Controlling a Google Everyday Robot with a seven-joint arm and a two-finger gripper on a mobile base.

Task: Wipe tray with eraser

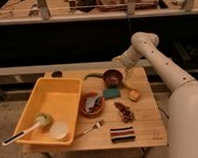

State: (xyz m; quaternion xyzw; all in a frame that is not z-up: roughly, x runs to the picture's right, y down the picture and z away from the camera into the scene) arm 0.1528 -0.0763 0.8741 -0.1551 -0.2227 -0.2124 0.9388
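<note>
The desk carries the yellow tray, brown bowl, dark bowl, teal sponge, fork and striped eraser; the claw hangs beside the dark bowl

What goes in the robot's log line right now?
gripper beside dark bowl | eraser lying free by fork | tray holds brush | wiping not started

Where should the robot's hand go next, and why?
Probably toward the eraser. It lies at the near edge of the table, apart from the gripper, which hovers at the far side by the dark bowl. The tray can't be wiped until the eraser is picked up.
</note>
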